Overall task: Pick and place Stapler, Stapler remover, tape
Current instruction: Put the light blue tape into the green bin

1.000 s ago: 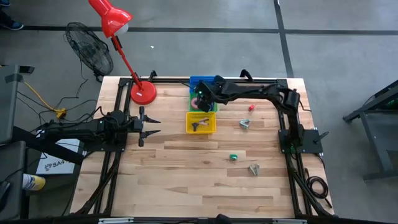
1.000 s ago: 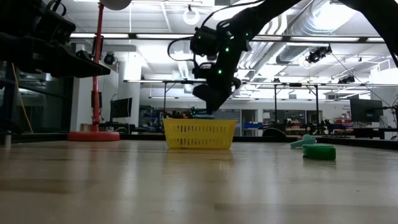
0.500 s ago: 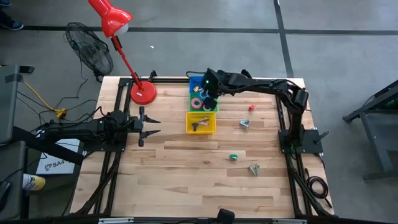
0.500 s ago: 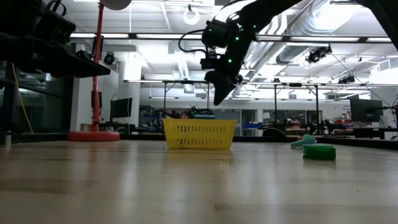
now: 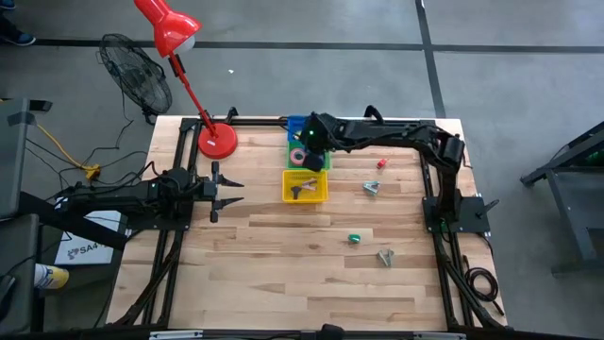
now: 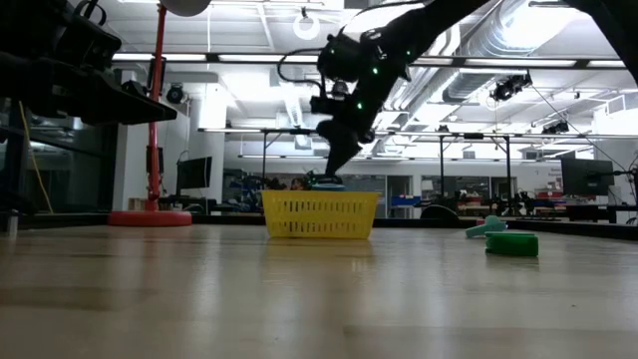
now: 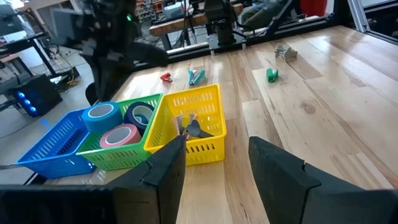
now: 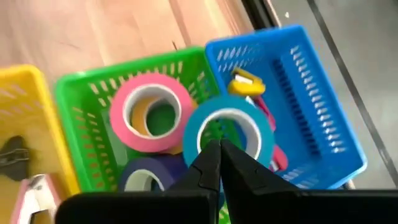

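Note:
Three tape rolls lie in the green basket point(image 8: 74, 93): a pink one point(image 8: 152, 118), a blue one point(image 8: 231, 132) and a dark purple one point(image 8: 144, 175). My right gripper point(image 8: 217, 155) is shut and points down over the blue roll's rim; it also shows in the high view point(image 5: 312, 151). A yellow and pink object point(image 8: 250, 85) lies in the blue basket point(image 8: 311, 93). Metal removers point(image 7: 189, 127) lie in the yellow basket point(image 5: 305, 186). My left gripper point(image 5: 229, 192) waits open at the table's left. My right gripper's shut fingertips point down from above at the blue roll's rim point(image 8: 205, 138), over the green basket. Whether they touch the roll I cannot tell, since the fingers themselves cover the spot.
Small loose pieces lie on the table's right half: a red one point(image 5: 381, 162), a grey-green one point(image 5: 372, 189), a green one point(image 5: 354, 239) and a grey one point(image 5: 384, 256). A red lamp's base point(image 5: 217, 141) stands at the far left, beside the baskets.
My right gripper has risen from the green basket, shut its fingers and come back down over the basket toward the blue roll. The rolls lie still in the basket.

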